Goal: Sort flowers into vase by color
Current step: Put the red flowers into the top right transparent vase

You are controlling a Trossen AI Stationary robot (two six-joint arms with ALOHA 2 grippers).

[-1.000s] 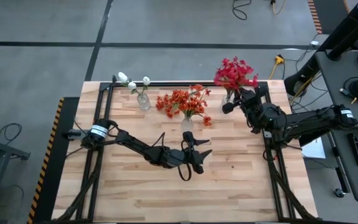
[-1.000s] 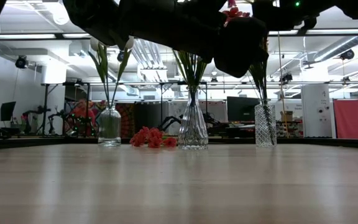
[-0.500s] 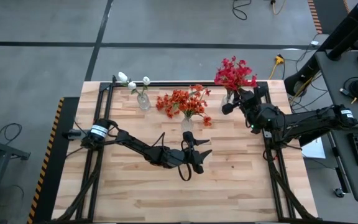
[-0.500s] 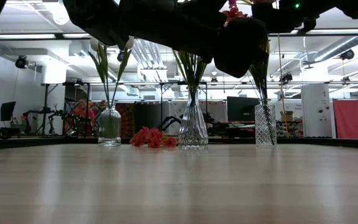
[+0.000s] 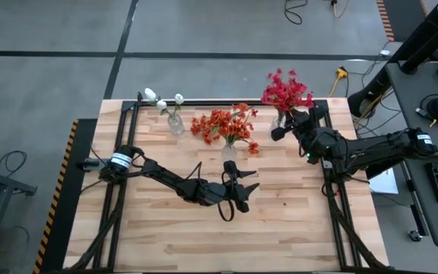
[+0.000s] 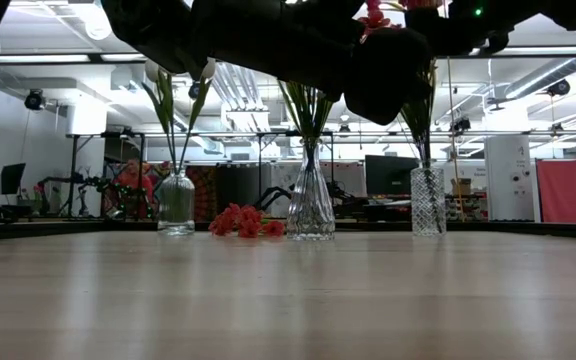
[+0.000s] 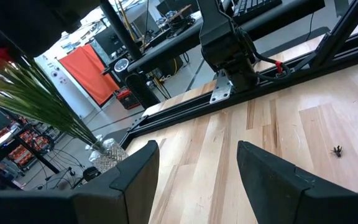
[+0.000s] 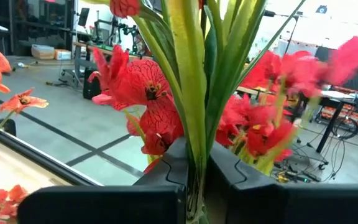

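Observation:
Red flowers (image 5: 286, 90) stand in a cut-glass vase (image 6: 427, 200) at the table's far right, with my right gripper (image 5: 281, 130) shut on their stems just above the vase. Orange flowers (image 5: 223, 122) stand in a tall glass vase (image 6: 310, 205) at the far middle. White flowers (image 5: 162, 101) stand in a round vase (image 6: 176, 202) at the far left. A loose orange-red bloom (image 6: 243, 221) lies on the table beside the orange vase. My left gripper (image 5: 240, 180) is open at the table's centre, holding nothing (image 7: 197, 180). My right gripper pinches the red flowers' green stems (image 8: 194, 158) between its two fingers (image 8: 166, 168), below the blooms. The fingers come in level from the table's right side and lie across the stems. The stems stand upright, blooms above the fingers, lower ends in the cut-glass vase.
Black frame rails (image 5: 128, 129) run along the table's far, left and right edges. Bare wood (image 5: 226, 236) fills the near half of the table. The left arm (image 5: 166, 179) stretches across the middle from the left.
Both arms have stayed in place. The red blooms above my right gripper have swayed a little; the stems remain pinched.

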